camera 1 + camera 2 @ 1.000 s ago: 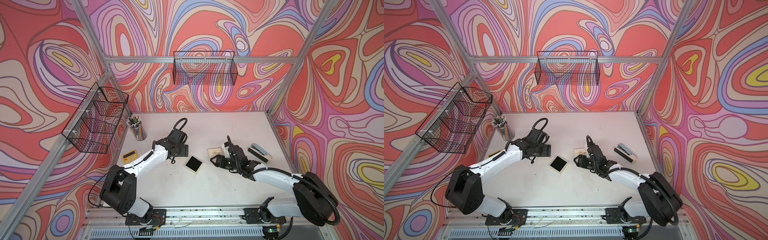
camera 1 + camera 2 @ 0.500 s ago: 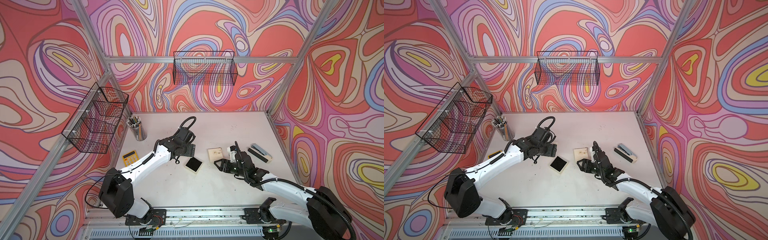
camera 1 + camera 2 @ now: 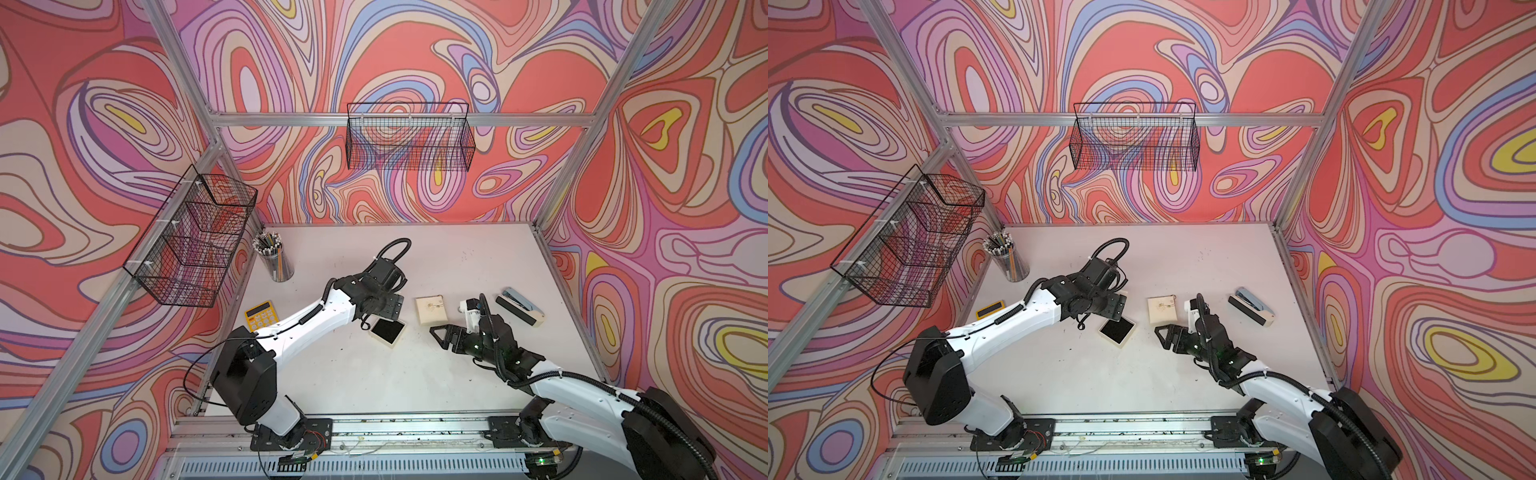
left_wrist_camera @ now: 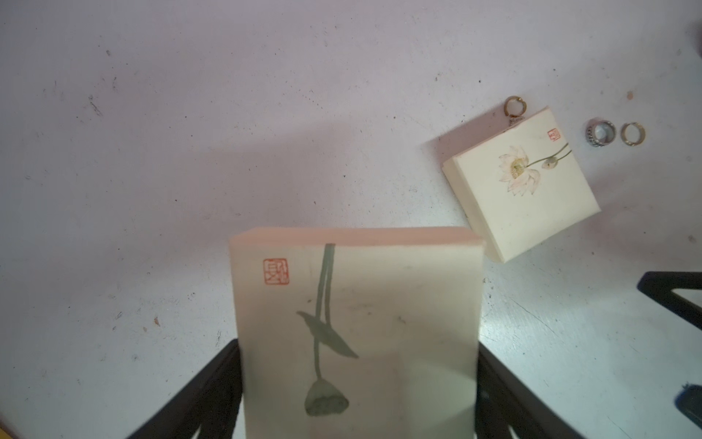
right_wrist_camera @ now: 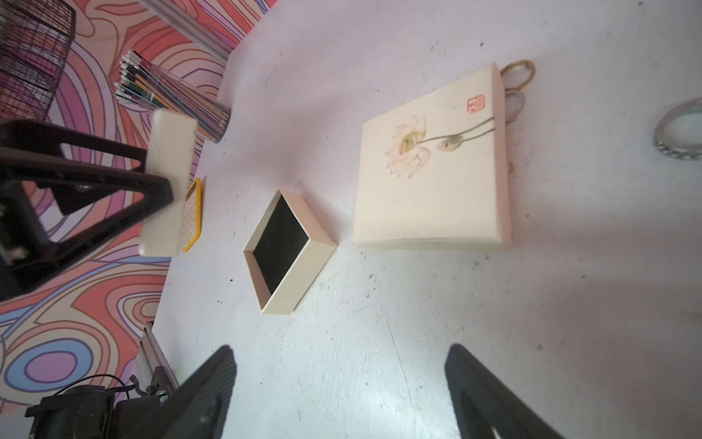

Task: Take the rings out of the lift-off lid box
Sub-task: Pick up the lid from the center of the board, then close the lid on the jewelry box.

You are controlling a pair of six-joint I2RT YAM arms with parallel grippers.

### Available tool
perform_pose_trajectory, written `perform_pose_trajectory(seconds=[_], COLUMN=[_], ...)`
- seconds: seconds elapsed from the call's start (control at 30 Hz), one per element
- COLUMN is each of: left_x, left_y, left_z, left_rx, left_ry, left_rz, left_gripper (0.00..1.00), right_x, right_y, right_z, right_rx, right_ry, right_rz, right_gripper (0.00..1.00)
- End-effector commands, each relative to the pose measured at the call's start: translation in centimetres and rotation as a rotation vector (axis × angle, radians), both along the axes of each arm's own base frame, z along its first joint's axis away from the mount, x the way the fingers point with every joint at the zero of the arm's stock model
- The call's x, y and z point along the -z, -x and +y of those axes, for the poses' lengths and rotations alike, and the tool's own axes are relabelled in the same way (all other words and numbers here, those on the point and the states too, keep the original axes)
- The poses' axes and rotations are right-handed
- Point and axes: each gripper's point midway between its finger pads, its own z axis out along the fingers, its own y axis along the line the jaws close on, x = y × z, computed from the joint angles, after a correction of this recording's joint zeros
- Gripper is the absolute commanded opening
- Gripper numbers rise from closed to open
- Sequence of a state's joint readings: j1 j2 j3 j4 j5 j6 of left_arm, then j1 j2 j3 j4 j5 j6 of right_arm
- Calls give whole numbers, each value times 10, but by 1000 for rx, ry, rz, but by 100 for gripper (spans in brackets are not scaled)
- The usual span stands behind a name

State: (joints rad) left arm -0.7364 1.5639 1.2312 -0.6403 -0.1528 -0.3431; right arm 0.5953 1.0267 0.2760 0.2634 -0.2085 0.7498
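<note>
My left gripper (image 4: 359, 353) is shut on a cream lid (image 4: 353, 304) with a lotus stem drawn on it, which it holds off the table. In both top views this gripper (image 3: 384, 306) hangs just above the open box base (image 3: 387, 331). The base's black lining (image 5: 279, 243) shows nothing on it. Two small rings, one silvery and one gold-coloured, lie on the table beside a closed cream lotus box (image 4: 522, 182). My right gripper (image 5: 342, 384) is open and empty, low over bare table in front of that closed box (image 3: 431, 309).
A gold-coloured ring with a charm (image 4: 515, 105) lies against the closed box's far corner. A pencil cup (image 3: 276, 257) and a yellow calculator (image 3: 259, 316) stand at the left, a stapler (image 3: 519, 307) at the right. Wire baskets (image 3: 409, 141) hang on the walls.
My left arm has swung right until its gripper hangs over the open box base. My right gripper has drawn back a little toward the front, and its jaws have opened wider.
</note>
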Motion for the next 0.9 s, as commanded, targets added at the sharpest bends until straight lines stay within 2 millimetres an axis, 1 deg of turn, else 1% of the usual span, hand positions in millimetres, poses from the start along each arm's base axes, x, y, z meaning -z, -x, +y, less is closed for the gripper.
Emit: perform_pose_trajectory(seconds=[0.0, 0.13, 0.27, 0.63, 0.87], left_x=[7, 18, 28, 44, 53], left_y=[6, 13, 21, 42, 50], left_z=[-3, -7, -8, -10, -13], left_rx=[40, 61, 75, 114, 129], left_ry=[-63, -69, -79, -88, -104], left_rz=[29, 60, 86, 129, 144], left_gripper=[82, 82, 83, 84, 84], right_x=[-14, -17, -20, -25, -28], right_y=[1, 2, 2, 0, 1], right_z=[2, 0, -2, -4, -5], right_rx=[-10, -3, 3, 13, 18], right_ry=[-42, -43, -46, -33, -35], right_rz=[-56, -71, -81, -87, -96], right_gripper=[93, 94, 95, 95, 95])
